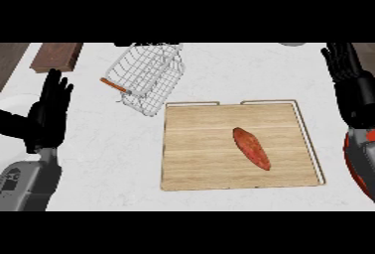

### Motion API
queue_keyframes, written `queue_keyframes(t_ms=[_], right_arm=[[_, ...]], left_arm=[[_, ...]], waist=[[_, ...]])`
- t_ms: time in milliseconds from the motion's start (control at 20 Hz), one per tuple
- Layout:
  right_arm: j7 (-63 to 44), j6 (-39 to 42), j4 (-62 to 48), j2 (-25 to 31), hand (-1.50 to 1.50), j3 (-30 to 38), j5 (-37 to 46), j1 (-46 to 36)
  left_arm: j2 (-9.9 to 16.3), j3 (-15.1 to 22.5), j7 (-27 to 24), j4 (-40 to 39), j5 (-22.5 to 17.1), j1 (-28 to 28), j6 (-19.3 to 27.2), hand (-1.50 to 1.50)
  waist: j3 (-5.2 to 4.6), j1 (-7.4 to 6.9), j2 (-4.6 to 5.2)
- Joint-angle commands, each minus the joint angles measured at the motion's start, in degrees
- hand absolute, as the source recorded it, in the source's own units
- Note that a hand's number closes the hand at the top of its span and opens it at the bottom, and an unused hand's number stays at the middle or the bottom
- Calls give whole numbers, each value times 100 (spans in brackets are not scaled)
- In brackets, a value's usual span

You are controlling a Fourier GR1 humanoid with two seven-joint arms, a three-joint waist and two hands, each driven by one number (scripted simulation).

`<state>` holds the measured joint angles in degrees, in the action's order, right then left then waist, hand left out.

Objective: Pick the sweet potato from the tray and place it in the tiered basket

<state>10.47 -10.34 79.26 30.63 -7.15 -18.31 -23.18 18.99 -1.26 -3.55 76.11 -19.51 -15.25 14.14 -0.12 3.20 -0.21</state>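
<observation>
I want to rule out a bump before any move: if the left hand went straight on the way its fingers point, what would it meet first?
Probably the brown wooden block just beyond the left hand; height is unclear.

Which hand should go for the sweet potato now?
Probably the right hand: the sweet potato lies right of the tray's middle, on that side. The left hand rests farther off, beyond the tray's left edge.

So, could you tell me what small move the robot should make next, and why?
Probably bring the right hand down and inward over the sweet potato. It lies untouched on the wooden tray, both hands are open and away from it, and the right one looks nearer than the left hand. The wire tiered basket waits beyond the tray.
</observation>
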Motion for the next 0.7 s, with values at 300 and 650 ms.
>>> queue_keyframes(t_ms=[300, 650], right_arm=[[1097, 210, -163, 417, 150, 348, 466, 981], [3234, 1289, -393, -156, -150, 70, 528, 1888]], left_arm=[[-335, 1239, 773, 91, 177, 349, -749, 0], [-268, 1355, 1124, 663, 153, 579, -989, 0]], waist=[[16, -6, 31], [16, -324, 14]])
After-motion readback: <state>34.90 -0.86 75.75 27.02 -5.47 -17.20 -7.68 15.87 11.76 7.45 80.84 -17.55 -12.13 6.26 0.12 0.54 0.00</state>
